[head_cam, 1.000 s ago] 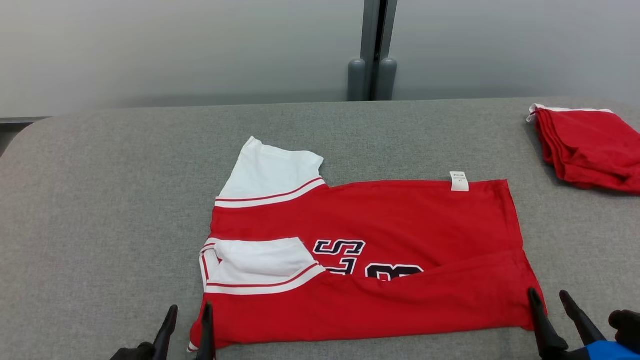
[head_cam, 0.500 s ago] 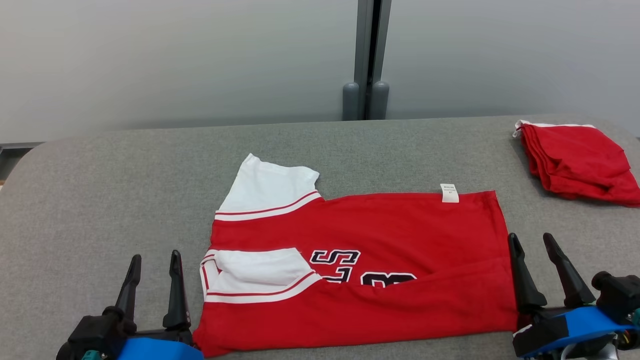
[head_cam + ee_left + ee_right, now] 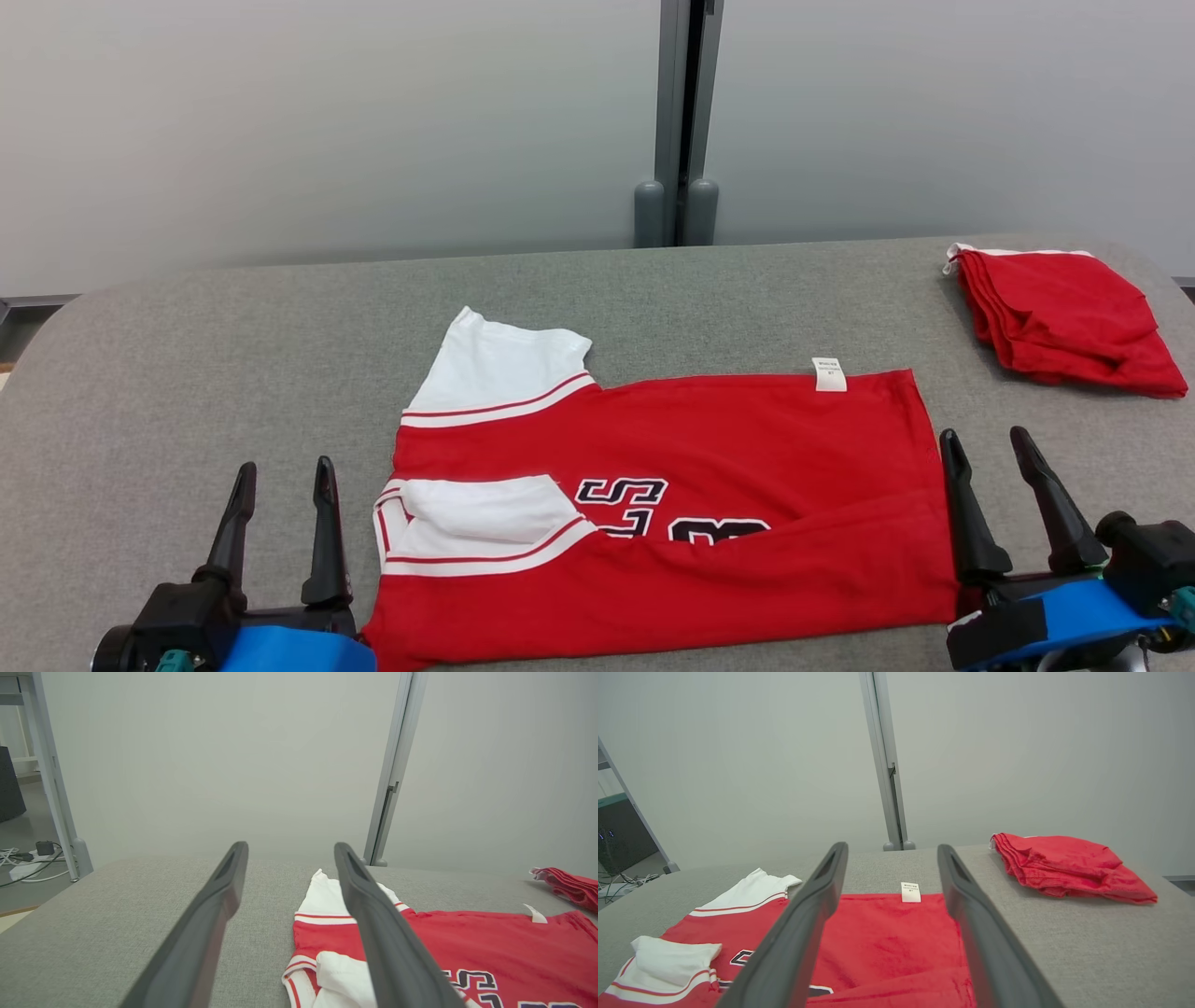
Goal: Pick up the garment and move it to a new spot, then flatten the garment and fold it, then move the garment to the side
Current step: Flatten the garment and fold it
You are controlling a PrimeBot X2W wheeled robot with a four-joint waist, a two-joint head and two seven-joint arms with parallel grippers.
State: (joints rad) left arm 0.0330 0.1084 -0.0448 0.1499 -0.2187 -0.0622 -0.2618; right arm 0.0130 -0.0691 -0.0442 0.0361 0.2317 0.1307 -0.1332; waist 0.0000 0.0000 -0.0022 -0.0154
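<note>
The jersey (image 3: 672, 523) lies on the bench (image 3: 187, 373), near edge folded over; left fingers (image 3: 325, 532) and right fingers (image 3: 962, 504) stand spread, empty, flanking its near corners; next, I judge, pinch both far corners together, lift low, and lay that edge evenly across, avoiding skew.

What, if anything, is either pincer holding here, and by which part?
Nothing. The left pincer and right pincer stand open and empty at the two ends of the red jersey.

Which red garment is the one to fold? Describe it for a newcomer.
On the grey table, look mid-front, between the left gripper and right gripper. The jersey lies spread there. Unlike the bunched red pile at far right, it has white sleeves and dark lettering.
</note>
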